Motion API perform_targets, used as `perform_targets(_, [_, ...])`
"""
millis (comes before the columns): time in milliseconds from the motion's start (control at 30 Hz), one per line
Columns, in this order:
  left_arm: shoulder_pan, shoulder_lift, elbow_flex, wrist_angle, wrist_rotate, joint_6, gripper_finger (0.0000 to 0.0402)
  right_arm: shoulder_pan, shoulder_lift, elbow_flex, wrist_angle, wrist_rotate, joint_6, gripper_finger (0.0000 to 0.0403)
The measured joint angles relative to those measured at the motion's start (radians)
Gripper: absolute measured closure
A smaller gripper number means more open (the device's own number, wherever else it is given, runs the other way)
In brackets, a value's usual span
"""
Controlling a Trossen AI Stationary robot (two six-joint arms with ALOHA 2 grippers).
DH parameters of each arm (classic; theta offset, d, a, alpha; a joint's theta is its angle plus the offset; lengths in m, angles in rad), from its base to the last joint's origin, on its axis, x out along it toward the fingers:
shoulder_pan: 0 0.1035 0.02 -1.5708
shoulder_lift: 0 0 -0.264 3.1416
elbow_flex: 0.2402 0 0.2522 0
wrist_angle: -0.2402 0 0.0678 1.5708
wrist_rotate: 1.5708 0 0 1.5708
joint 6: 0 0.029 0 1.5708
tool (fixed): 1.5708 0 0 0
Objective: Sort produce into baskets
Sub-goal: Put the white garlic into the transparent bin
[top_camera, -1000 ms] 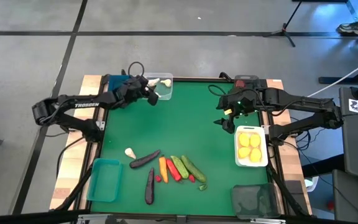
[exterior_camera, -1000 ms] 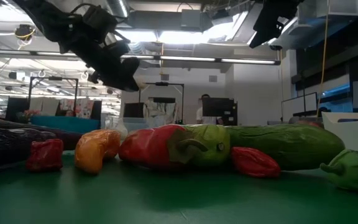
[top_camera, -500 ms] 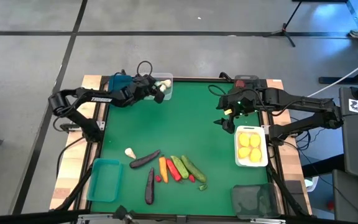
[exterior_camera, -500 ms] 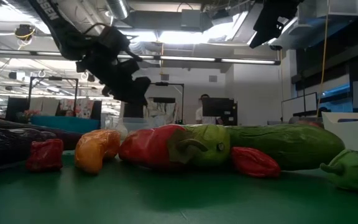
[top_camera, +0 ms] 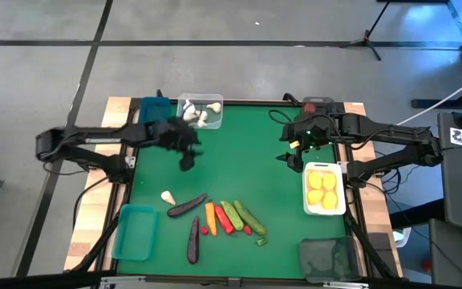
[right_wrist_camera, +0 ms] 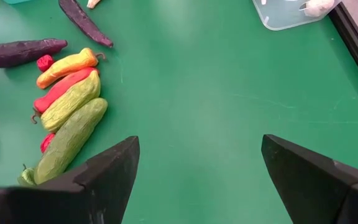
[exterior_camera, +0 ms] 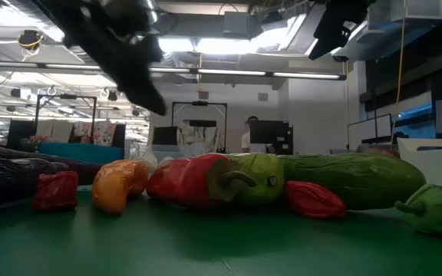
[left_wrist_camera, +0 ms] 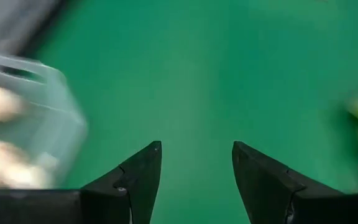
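Produce cluster near the front-centre of the green mat (top_camera: 247, 144): two purple eggplants (top_camera: 187, 205), one angled, one (top_camera: 192, 239) lying closer to the front edge; orange carrot (top_camera: 209, 213), red pepper (top_camera: 223, 218), two green cucumbers (top_camera: 233, 215) side by side in a fan. Small red berries (top_camera: 204, 231) at the low ends of that row. One white garlic (top_camera: 167, 197) alone, just beside the upper eggplant's tip. Seen from table height: carrot (exterior_camera: 119, 184), pepper (exterior_camera: 186, 180), cucumber (exterior_camera: 351, 180) pressed together in a line.

Clear basket (top_camera: 201, 111) at the back edge, garlic pieces inside. Blue basket (top_camera: 154, 106) just beside it, toward the left. White basket (top_camera: 326, 190) at the right edge with yellow lemons (top_camera: 321, 181) in it. Teal basket (top_camera: 134, 232) at the front left, nothing visible inside. Dark smoky basket (top_camera: 327, 258) at the front right.

Left gripper (top_camera: 186, 157) above bare mat, in front of the clear basket, well apart from the produce cluster. Fingers (left_wrist_camera: 143, 171) parted, partly open, nothing between them; clear basket (left_wrist_camera: 36, 118) off to one side in the wrist view.

Right gripper (top_camera: 293, 152) parked over the mat's right side, behind the white basket. Fingers (right_wrist_camera: 114, 168) spread wide, holding nothing.
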Motion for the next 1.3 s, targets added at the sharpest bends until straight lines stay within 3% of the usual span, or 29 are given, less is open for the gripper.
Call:
perform_targets(267, [-0.301, -0.176, -0.051, -0.338, -0.069, -0.2, 0.0209, 0.0, 0.0, 0.0, 0.003, 0.0, -0.001, 0.0068])
perform_targets(467, [-0.555, -0.166, -0.052, -0.338, -0.088, -0.214, 0.0209, 0.0, 0.0, 0.0, 0.005, 0.0, -0.001, 0.0068])
perform_targets(667, [-0.723, -0.136, -0.053, -0.384, -0.124, -0.289, 0.0209, 0.0, 0.0, 0.0, 0.006, 0.0, 0.004, 0.0068])
perform_targets(900, [-0.773, -0.075, -0.053, -0.467, -0.177, -0.261, 0.0208, 0.0, 0.0, 0.0, 0.026, 0.0, 0.006, 0.0068])
perform_targets(1300, [-0.772, 0.105, -0.053, -0.457, -0.127, -0.234, 0.0188, 0.0, 0.0, 0.0, 0.028, 0.0, 0.007, 0.0068])
